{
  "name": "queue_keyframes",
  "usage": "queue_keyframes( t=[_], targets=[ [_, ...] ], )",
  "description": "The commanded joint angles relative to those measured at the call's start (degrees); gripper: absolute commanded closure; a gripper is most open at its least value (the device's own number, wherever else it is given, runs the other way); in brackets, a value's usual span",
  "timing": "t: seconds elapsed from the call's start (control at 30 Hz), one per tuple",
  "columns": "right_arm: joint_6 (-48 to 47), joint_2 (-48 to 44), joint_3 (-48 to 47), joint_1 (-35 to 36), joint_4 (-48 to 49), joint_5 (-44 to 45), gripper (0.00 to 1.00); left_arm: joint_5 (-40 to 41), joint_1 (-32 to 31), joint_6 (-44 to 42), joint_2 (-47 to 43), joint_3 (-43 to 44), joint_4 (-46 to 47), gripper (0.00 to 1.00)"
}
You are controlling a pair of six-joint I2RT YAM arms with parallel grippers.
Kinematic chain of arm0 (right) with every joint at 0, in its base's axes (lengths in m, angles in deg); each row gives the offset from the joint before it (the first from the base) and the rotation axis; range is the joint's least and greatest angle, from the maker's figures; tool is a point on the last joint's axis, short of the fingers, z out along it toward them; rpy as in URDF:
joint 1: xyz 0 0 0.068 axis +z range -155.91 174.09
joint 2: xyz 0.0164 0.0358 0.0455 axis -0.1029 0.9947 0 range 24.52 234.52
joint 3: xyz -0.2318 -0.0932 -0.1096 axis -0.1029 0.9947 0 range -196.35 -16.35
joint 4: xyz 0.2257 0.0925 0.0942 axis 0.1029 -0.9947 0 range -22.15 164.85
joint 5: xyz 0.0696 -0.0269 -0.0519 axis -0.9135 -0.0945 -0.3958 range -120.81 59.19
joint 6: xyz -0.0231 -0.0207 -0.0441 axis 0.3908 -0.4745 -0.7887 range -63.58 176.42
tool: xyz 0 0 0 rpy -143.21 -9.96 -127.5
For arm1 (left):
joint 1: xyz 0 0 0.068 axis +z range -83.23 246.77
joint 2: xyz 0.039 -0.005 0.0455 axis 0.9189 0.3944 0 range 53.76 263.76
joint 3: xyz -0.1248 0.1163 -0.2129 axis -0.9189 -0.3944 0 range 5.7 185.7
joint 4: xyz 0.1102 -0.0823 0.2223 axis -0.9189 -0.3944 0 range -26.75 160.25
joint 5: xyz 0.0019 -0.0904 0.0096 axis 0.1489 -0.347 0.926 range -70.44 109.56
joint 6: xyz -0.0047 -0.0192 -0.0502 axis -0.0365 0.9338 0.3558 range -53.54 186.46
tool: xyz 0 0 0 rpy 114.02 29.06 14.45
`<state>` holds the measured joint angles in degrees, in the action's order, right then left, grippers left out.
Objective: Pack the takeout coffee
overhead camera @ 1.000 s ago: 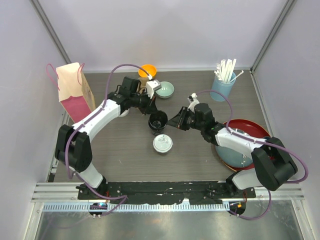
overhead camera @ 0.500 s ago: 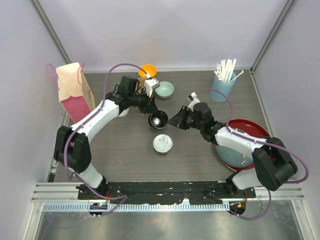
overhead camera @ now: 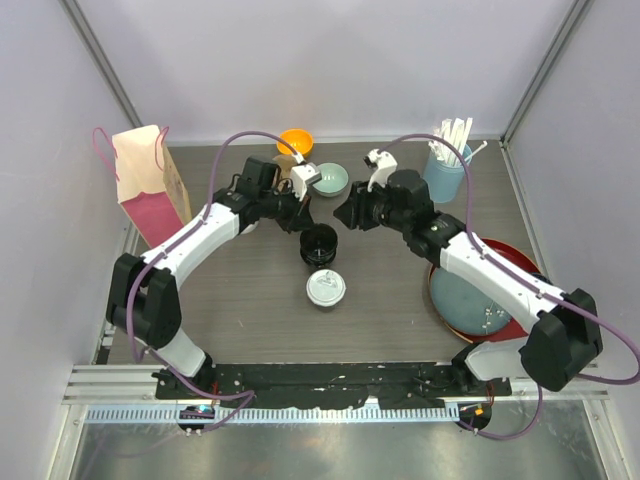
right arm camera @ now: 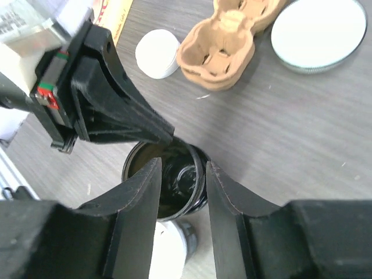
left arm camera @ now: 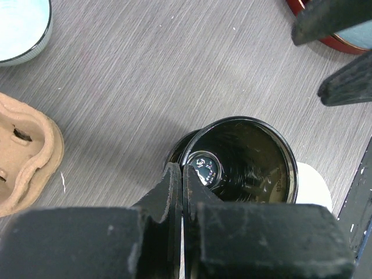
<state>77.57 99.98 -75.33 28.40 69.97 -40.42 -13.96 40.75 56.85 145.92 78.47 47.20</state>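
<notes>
An open black cup [overhead camera: 318,244] with no lid stands mid-table; it looks like one cup nested in another [left arm camera: 241,163]. My left gripper [overhead camera: 303,222] is shut on its near rim [left arm camera: 182,171], one finger inside and one outside. My right gripper [overhead camera: 344,213] hangs open just above and to the right of it, fingers [right arm camera: 148,192] apart over the cup [right arm camera: 174,183] without touching. A second takeout coffee [overhead camera: 325,288] with a white lid stands just in front, also seen at the edge of both wrist views [left arm camera: 313,185] [right arm camera: 165,250].
A pink paper bag [overhead camera: 150,185] stands at the far left. A cardboard cup carrier [right arm camera: 224,38] and a loose white lid [right arm camera: 157,53] lie under my left arm. Orange bowl [overhead camera: 295,141], pale-blue bowl [overhead camera: 331,180], straw tumbler [overhead camera: 445,172] and red tray [overhead camera: 500,258] ring the back and right.
My right gripper has opened, let go of the black cup and pulled back up and away. The left gripper stays pinched on the rim.
</notes>
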Motion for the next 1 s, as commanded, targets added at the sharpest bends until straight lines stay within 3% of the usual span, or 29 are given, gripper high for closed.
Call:
queue_keyframes(
  t=[0.0, 0.37, 0.7, 0.83, 0.97],
  targets=[
    [-13.22, 5.38, -7.54, 0.41, -6.62, 0.11, 0.57, -1.20, -0.17, -0.94, -3.12, 0.09, 0.72, 1.00],
    [-19.30, 11.90, -9.22, 0.41, -5.84, -8.58, 0.60, -2.61, -0.17, -1.20, -2.95, 0.18, 0.37, 1.00],
    [-18.95, 14.10, -9.66, 0.85, -4.52, -8.68, 0.73, -2.87, -0.17, -1.21, -2.95, 0.88, -0.07, 1.00],
    [-19.39, 14.45, -10.01, 1.11, -4.96, -8.85, 0.73, -2.78, -0.17, -1.21, -2.95, 1.06, 0.02, 1.00],
    [-19.30, 14.19, -9.93, 1.29, -4.96, -7.71, 0.82, -2.70, -0.17, -1.38, -2.78, 1.14, -0.07, 1.00]
  ],
)
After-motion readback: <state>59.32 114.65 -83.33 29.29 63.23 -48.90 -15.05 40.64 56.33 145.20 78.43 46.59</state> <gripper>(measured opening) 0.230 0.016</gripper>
